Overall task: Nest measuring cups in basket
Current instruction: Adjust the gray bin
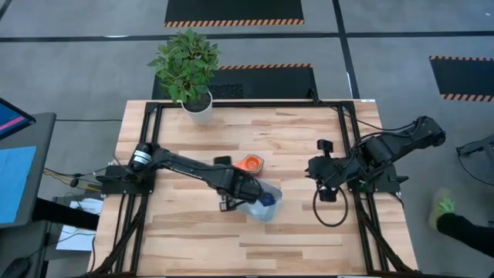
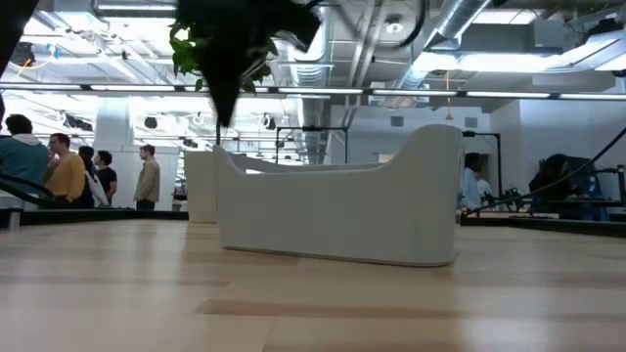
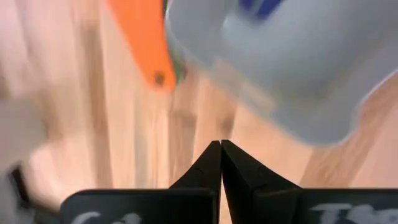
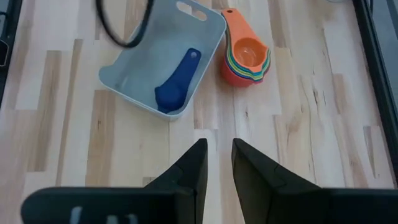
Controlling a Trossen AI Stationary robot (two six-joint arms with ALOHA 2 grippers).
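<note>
Wooden table (image 4: 323, 124), dark blue cup (image 4: 177, 84) in basket (image 4: 134, 59), nested cups (image 4: 247, 59) beside

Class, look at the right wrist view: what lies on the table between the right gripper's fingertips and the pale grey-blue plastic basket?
Nothing: in the right wrist view only bare wooden tabletop separates the right gripper from the pale grey-blue plastic basket.

Both arms are black. The left arm (image 1: 181, 166) has a shiny silver ring near its base. The right arm (image 1: 378, 158) has a black cable loop at 6 o'clock.
</note>
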